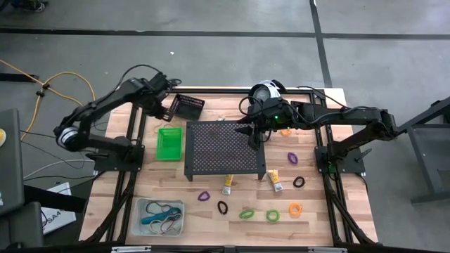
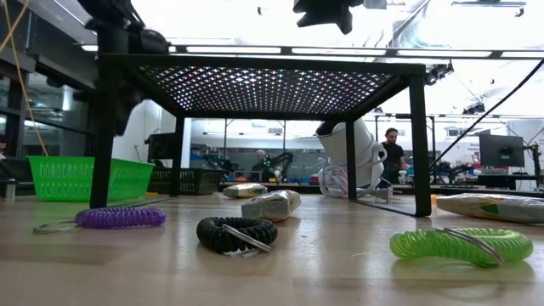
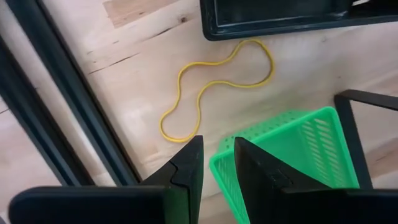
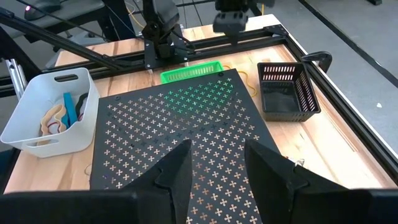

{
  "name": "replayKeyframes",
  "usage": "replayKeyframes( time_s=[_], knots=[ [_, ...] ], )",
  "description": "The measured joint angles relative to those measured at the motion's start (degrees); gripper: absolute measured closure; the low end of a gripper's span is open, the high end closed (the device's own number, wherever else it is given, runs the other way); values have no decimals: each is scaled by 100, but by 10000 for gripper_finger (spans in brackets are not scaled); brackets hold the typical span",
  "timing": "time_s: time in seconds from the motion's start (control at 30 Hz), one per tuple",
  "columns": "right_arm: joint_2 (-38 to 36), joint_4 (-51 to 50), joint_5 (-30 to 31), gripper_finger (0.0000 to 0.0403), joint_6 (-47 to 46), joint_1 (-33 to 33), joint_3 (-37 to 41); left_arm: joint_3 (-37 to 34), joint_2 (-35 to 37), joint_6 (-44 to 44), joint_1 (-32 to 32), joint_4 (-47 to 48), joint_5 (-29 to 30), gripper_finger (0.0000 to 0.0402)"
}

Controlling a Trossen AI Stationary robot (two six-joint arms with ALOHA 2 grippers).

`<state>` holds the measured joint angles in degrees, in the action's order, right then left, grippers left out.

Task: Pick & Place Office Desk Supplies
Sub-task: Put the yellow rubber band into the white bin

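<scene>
My left gripper (image 3: 217,142) hangs above the table between the black bin (image 1: 187,106) and the green bin (image 1: 169,143), pointing down, open by a narrow gap with nothing in it. A yellow rubber band (image 3: 211,87) lies flat on the wood just beyond its fingers. My right gripper (image 4: 217,149) is open and empty above the stand's top. Near the front edge lie a purple loop (image 1: 204,196), a black loop (image 1: 223,207), green loops (image 1: 246,213) and an orange loop (image 1: 295,209). Two yellow tubes (image 1: 228,185) lie at the stand's front. The clear bin (image 1: 159,216) holds several bands.
The big black perforated stand (image 1: 223,149) fills the table's middle. A round white-and-silver device (image 1: 265,91) with a cable sits at the far edge. Dark frame rails (image 3: 74,106) run beside the left gripper. More loops (image 1: 292,157) lie right of the stand. People stand in the room behind.
</scene>
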<state>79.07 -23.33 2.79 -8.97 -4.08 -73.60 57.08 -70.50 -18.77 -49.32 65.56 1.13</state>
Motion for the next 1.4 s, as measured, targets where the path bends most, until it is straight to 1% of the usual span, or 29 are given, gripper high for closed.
replayKeyframes(
  time_s=[0.13,0.4,0.73,0.9,1.2,1.4],
  knots=[
    [0,-1,0,268,0,0,0,-117,-155,194,0,-82,-17,315],
    [0,-2,-2,268,0,-1,0,-884,85,108,-172,-857,-237,315],
    [0,-1,-2,268,0,-1,0,-1359,92,-178,-469,-1384,-111,315],
    [0,-2,-1,268,0,-1,0,-1432,49,-222,-470,-1570,-95,315],
    [0,-2,0,268,0,-2,0,-1432,-340,-406,-496,-1642,-18,315],
    [0,-2,0,268,0,-2,0,-1432,-438,-404,-494,-1641,147,315]
  ],
)
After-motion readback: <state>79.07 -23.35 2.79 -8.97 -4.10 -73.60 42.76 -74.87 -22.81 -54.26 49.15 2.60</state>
